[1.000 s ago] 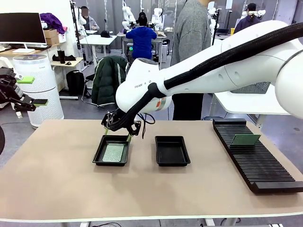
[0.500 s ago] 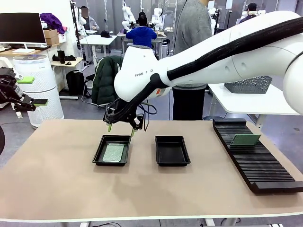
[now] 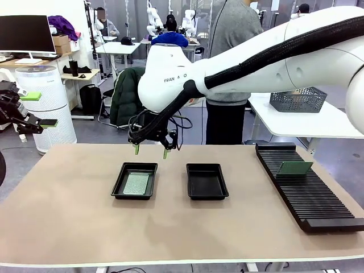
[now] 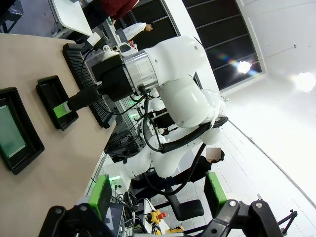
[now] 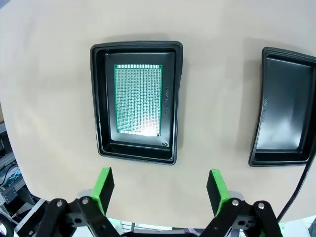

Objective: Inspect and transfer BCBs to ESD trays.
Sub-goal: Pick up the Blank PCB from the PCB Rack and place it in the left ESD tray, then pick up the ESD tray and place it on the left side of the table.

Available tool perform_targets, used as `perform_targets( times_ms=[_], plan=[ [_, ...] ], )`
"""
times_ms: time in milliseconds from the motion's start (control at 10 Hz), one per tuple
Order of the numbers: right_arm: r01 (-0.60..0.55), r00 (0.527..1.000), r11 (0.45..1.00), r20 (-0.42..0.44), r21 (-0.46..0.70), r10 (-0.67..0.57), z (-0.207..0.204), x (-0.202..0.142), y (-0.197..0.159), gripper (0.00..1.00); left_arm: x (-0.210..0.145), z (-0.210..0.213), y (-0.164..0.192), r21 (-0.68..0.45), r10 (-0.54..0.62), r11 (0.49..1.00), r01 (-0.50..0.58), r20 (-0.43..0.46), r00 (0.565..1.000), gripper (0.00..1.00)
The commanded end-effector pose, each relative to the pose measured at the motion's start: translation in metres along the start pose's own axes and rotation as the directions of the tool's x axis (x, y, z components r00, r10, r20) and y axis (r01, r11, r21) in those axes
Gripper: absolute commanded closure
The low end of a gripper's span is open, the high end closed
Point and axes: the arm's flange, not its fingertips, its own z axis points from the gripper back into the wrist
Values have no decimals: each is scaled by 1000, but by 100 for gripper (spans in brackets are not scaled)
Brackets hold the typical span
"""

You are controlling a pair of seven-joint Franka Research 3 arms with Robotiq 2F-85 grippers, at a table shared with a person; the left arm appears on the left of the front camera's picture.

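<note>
A green BCB (image 3: pixel 136 183) lies flat in the left ESD tray (image 3: pixel 120 181); the right wrist view looks straight down on this BCB (image 5: pixel 138 98) in its tray (image 5: pixel 98 98). The other ESD tray (image 3: pixel 207 194) (image 5: pixel 284 118) beside it holds nothing. My right gripper (image 3: pixel 151 151) (image 5: pixel 160 183) hangs open above the left tray's far edge, with nothing between its fingers. Another BCB (image 3: pixel 294 168) stands in the slotted rack. My left gripper (image 3: pixel 41 109) (image 4: pixel 158 195) is open off the table's left side, well above it.
A long black slotted rack (image 3: pixel 307 196) runs along the table's right side. A person in a grey sweater (image 3: pixel 233 57) stands behind the far edge. The right arm spans the table from right to left above the trays. The table's front half is bare but for the rack's front end.
My right gripper has risen from the left tray's far rim to a hand's height above it, still open. The board stays in that tray. The left arm has not moved.
</note>
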Motion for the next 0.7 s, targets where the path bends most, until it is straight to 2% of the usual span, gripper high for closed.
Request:
perform_targets(
  times_ms=[0,600],
  plan=[
    [-6,1000,1000,-2,1,6,-1,-3,2,0,-1,-1,-2,7,-5,1000,5,11,1000,0],
    [-6,1000,1000,-2,1,6,-1,-3,2,0,-1,-1,-2,7,-5,1000,5,11,1000,0]
  ],
)
